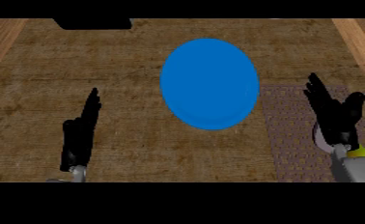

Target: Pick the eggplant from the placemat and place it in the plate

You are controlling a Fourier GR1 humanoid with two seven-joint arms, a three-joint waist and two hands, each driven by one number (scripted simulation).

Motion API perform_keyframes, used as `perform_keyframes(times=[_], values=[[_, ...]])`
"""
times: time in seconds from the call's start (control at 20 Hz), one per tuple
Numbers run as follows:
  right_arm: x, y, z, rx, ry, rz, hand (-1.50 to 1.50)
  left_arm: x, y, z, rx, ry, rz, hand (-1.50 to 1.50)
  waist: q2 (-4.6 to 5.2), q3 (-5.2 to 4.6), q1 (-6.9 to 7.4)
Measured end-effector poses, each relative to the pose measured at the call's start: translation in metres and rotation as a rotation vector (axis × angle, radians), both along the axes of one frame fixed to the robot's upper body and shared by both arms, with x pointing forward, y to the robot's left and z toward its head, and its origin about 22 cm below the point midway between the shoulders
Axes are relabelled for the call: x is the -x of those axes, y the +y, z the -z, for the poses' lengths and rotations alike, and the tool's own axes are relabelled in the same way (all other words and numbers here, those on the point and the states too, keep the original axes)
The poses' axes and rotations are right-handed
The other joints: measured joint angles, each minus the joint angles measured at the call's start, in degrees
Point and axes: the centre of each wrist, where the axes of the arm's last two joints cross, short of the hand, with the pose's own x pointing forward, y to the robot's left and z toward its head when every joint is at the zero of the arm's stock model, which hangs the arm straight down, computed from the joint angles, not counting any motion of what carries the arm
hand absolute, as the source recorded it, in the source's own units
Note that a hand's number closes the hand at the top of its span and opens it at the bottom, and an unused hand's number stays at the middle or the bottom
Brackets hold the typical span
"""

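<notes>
On the right side of the table (128, 102), a purplish woven placemat (299, 136) lies under the right hand (335, 117). Eggplant: only partly visible on the mat; the rest hidden behind that hand, so its long axis can't be read. Right hand stands fingers up and spread, thumb apart, holding nothing I can see. Left hand (80, 131) rests at lower left, fingers straight and upward, empty.

Blue plate (209, 83) sits mid-table, just left of the placemat's edge, nearly touching it. Judgement: right hand is nearer both mat and plate, so the carry would run leftward and slightly away from the robot.

Table surface is brown, rough-grained wood. Dark object (92, 23) at far edge, upper left; unidentifiable. Lighter wood strips flank both sides.
</notes>
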Motion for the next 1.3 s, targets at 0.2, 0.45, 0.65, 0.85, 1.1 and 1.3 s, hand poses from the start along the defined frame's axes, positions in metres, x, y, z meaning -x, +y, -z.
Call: perform_keyframes(times=[0.2,0.45,0.65,0.85,1.1,1.3], values=[[-0.022,-0.014,-0.003,-0.110,0.157,0.149,1.50,-0.009,0.012,-0.007,-0.016,-0.054,0.058,0.00,0.00,-0.18,1.25],[-0.029,-0.046,0.003,0.060,0.405,0.324,-1.50,-0.021,0.013,-0.022,-0.019,-0.136,0.161,0.00,1.12,-0.70,3.90],[-0.052,-0.032,0.003,0.113,0.452,0.512,-1.50,-0.022,0.033,-0.017,-0.002,-0.139,0.193,0.00,0.34,-0.59,3.03],[-0.071,-0.010,-0.005,0.196,0.463,0.542,-1.50,-0.019,0.051,-0.001,0.010,-0.138,0.189,0.00,-0.22,-0.43,1.59],[-0.084,-0.002,-0.033,0.337,0.491,0.552,-1.50,-0.015,0.064,0.006,0.018,-0.136,0.189,0.00,-0.56,-0.33,0.69],[-0.091,-0.014,-0.064,0.436,0.577,0.529,-1.50,-0.017,0.065,0.009,0.025,-0.132,0.183,0.00,-0.70,-0.34,0.32]])
